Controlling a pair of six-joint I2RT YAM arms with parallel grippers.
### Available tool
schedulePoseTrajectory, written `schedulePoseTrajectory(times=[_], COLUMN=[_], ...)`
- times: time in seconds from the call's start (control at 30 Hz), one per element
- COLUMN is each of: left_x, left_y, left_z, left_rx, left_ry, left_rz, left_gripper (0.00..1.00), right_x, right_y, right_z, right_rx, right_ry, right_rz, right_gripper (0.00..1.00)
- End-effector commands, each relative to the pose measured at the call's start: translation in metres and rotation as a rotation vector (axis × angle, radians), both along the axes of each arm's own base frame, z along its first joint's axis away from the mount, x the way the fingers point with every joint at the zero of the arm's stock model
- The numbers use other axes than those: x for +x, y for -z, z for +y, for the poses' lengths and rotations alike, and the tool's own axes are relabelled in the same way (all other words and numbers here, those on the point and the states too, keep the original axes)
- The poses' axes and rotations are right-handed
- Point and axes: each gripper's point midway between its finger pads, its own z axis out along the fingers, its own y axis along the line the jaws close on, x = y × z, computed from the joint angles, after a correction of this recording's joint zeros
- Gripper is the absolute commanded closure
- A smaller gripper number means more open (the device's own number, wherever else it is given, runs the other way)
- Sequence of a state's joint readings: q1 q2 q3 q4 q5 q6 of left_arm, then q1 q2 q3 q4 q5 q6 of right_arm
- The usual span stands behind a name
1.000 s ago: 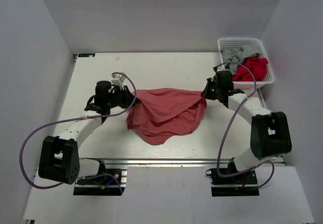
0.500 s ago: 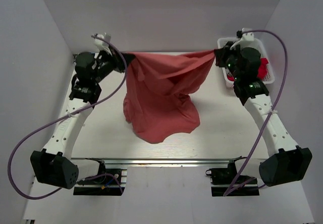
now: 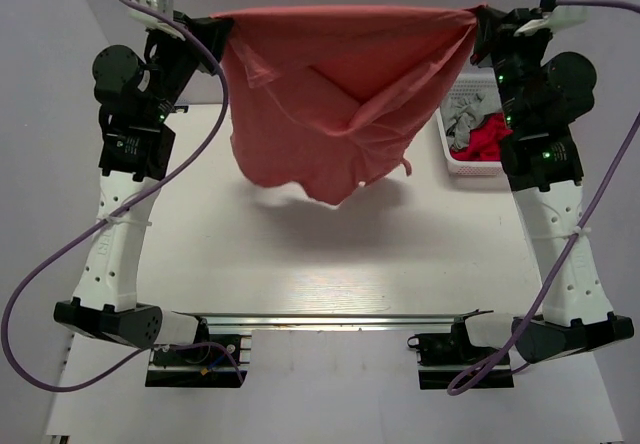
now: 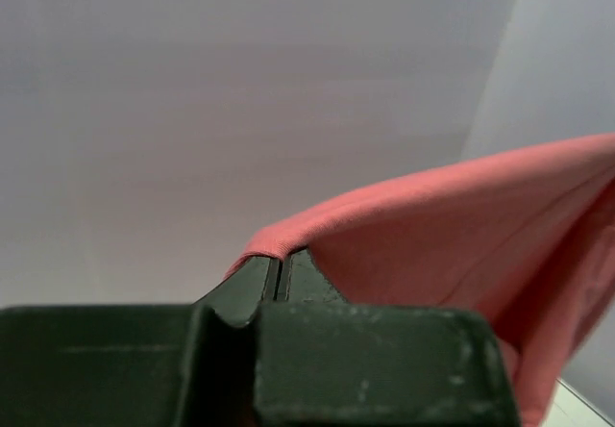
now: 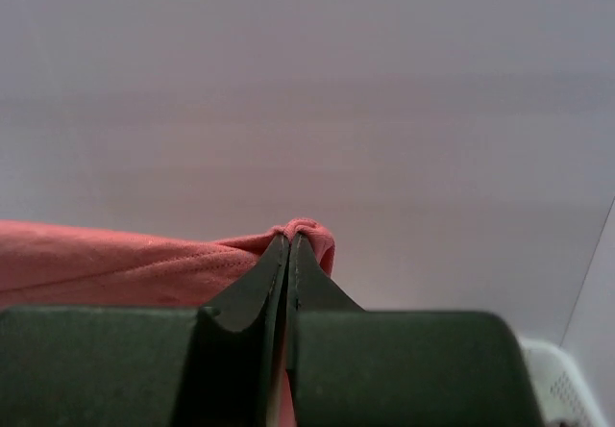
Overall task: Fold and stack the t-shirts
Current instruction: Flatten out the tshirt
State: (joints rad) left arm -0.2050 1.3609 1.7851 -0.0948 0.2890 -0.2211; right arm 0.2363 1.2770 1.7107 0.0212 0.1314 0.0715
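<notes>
- Plain salmon-red soft cloth t-shirt [image 3: 330, 94] — hung high above the white surface [image 3: 330, 274], stretched between both arms, lower edge apparently clear of it.
- Left fingers [image 4: 252, 281] pinched shut on one top corner; right fingers [image 5: 259, 288] pinched shut on the other.
- Light, limp, prone to sag and twist — best gripped at hem corners or shoulders.
- Further garments bunched in white mesh basket [image 3: 468, 168], far right.

Hidden behind the hanging salmon t-shirt [image 3: 330, 94]: far middle of the table [image 3: 330, 264]. Behind the right arm [image 3: 545, 154]: part of the white basket [image 3: 465, 167] and its clothes [image 3: 480, 142]. In wrist views, shirt cut by frame edge, pinched corners buried inside left gripper [image 4: 277, 265] and right gripper [image 5: 288, 249].
</notes>
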Motion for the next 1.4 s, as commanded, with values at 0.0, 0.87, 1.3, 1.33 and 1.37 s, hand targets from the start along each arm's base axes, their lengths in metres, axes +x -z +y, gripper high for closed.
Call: schedulePoseTrajectory(times=[0.0,0.87,1.3,1.33,1.37], left_x=[-0.01,-0.13,-0.218,-0.222,-0.229], left_y=[-0.035,-0.074,-0.06,-0.058,-0.057], left_z=[0.024,0.04,0.042,0.04,0.038], left_rx=[0.006,-0.023,-0.047,-0.048,-0.039], left_ry=[-0.12,-0.078,0.017,0.035,0.055], left_rz=[-0.078,-0.221,-0.262,-0.259,-0.275], left_gripper=[1.0,1.0,1.0,1.0,1.0], right_x=[-0.017,-0.159,-0.252,-0.25,-0.251], right_y=[-0.044,-0.092,-0.095,-0.091,-0.087], right_z=[-0.014,-0.012,-0.008,-0.007,-0.005], right_rx=[-0.022,-0.051,-0.102,-0.106,-0.1], right_ry=[0.061,-0.113,-0.231,-0.237,-0.253], right_rz=[-0.107,-0.327,-0.425,-0.417,-0.409], right_gripper=[1.0,1.0,1.0,1.0,1.0])
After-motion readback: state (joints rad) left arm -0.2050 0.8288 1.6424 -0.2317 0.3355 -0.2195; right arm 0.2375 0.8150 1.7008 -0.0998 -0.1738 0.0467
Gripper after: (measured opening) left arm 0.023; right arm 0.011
